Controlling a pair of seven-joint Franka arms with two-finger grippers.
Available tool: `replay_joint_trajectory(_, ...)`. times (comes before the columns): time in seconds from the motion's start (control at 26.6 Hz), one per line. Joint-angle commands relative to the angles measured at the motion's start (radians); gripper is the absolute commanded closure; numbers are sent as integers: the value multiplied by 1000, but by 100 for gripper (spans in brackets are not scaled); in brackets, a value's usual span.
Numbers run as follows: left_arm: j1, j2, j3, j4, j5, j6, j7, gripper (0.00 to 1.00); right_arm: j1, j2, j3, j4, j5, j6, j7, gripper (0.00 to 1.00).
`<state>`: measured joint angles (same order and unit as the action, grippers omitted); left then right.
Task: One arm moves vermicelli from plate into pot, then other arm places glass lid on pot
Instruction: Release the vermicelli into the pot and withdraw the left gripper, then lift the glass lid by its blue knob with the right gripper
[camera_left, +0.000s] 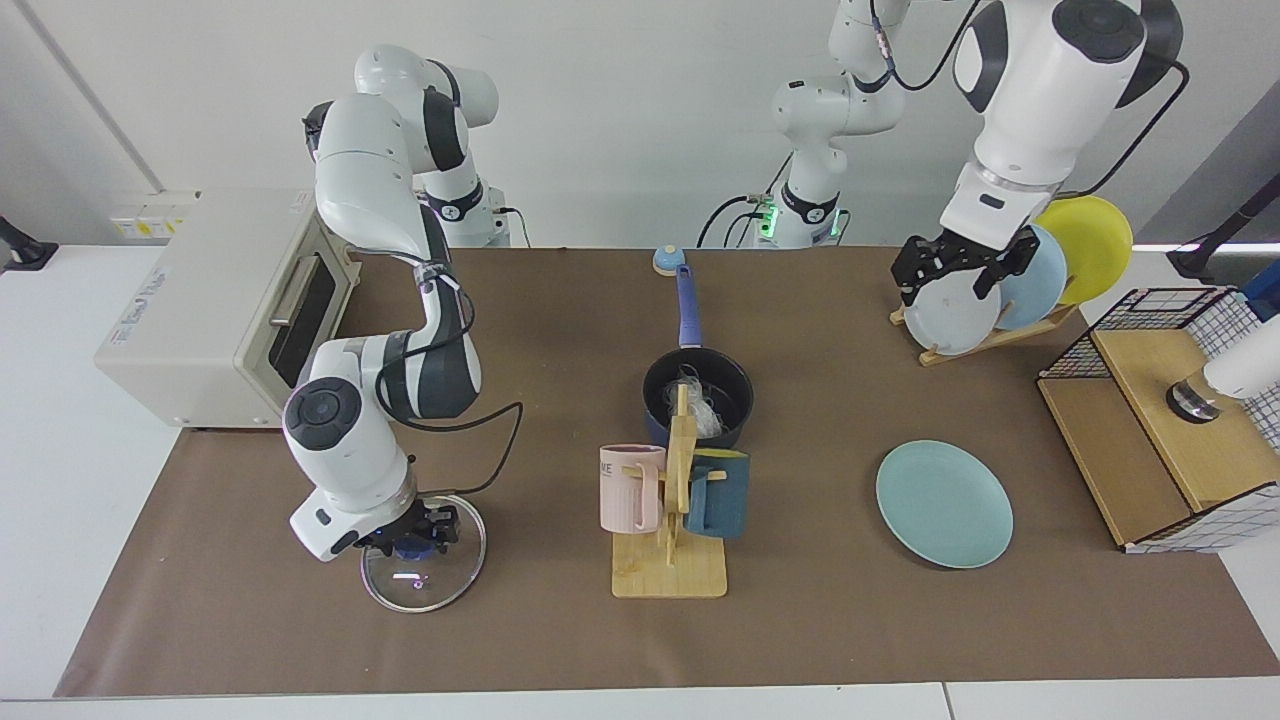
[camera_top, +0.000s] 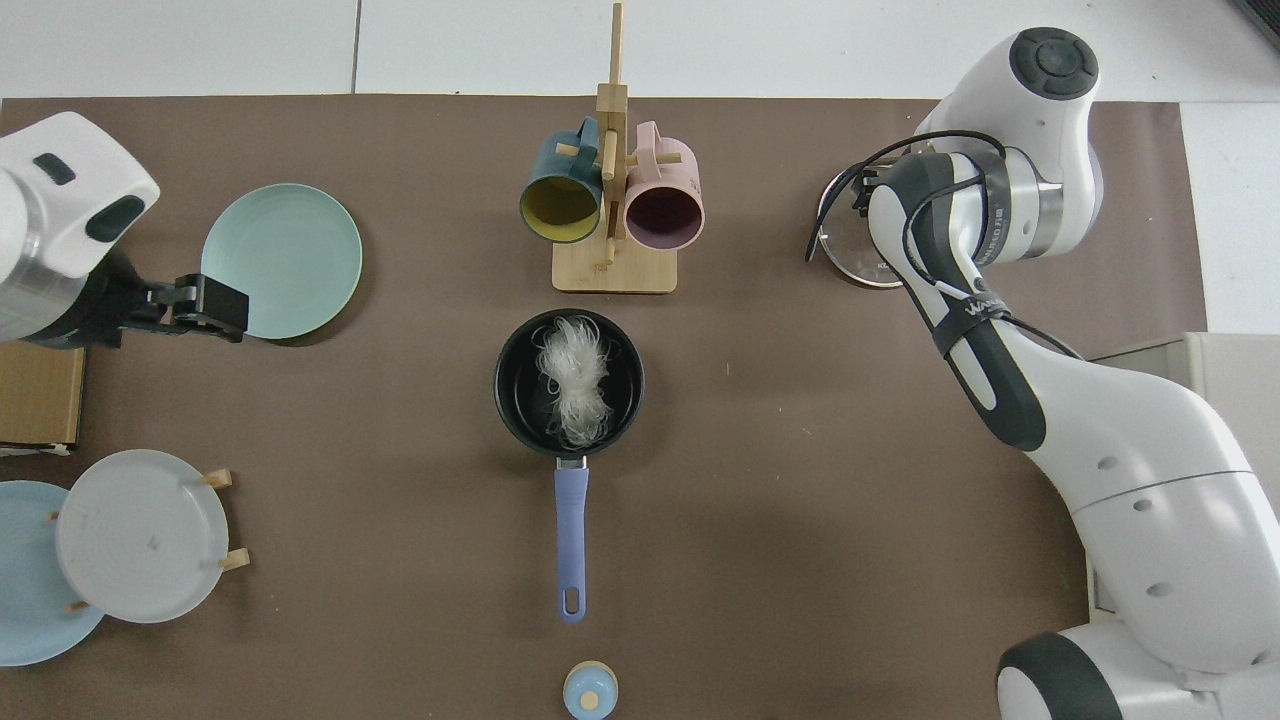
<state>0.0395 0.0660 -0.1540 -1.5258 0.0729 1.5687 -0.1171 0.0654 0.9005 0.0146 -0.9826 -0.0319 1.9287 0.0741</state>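
The tuft of thin white vermicelli (camera_top: 572, 381) lies in the dark blue saucepan (camera_top: 620, 400). The right gripper (camera_left: 412, 532) is closing around the clear glass lid's (camera_left: 440, 585) blue knob, on the counter. The left gripper (camera_left: 957, 268) hangs spread and empty near the plate rack, well above the pale teal plate (camera_left: 944, 504).

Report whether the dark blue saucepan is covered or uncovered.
Uncovered. The dark blue saucepan shows white vermicelli inside; the clear glass lid lies on the table under the right gripper.

Four plates (camera_top: 280, 258), two mugs (camera_top: 560, 205), one pot (camera_top: 568, 380), one glass lid (camera_left: 424, 570).
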Motion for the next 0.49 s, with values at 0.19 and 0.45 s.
replay_joint_trajectory(0.19,19,-44,50,-37,-102,30,82,0,5,-8,4,-16,14,16,7,100)
replay_joint_trajectory(0.45,11,-44,51,-47,-99,31,83,0,14,-80,2,-36,15,-10,24,100)
